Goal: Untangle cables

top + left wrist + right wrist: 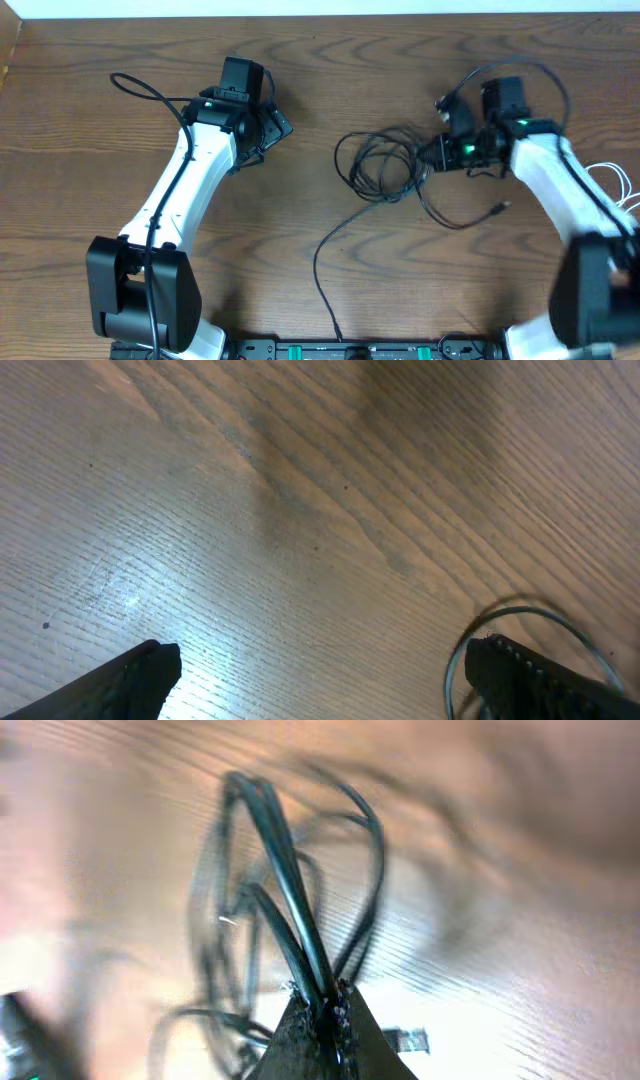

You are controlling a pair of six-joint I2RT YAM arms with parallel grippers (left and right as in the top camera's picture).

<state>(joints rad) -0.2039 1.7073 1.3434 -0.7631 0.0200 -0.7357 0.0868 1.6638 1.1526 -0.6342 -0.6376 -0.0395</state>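
Pinching several strands of the thin black cables (378,162), my right claw (325,1010) is fully closed; the tangle sits mid-right on the brown wooden worktop (90,130). Meanwhile my left claw (322,655) gapes wide, empty, well apart. Risk: pulling w/ multiple strands caught prob. drags or tightens the whole knot. Right wrist view shows the grip; overhead alone shows loop layout, plus thin white cable (622,180) at right edge.

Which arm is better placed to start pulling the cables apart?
Right. The right fingers are shut on black strands of the cables at the tangle; the left fingers stand open over the table, apart from it.
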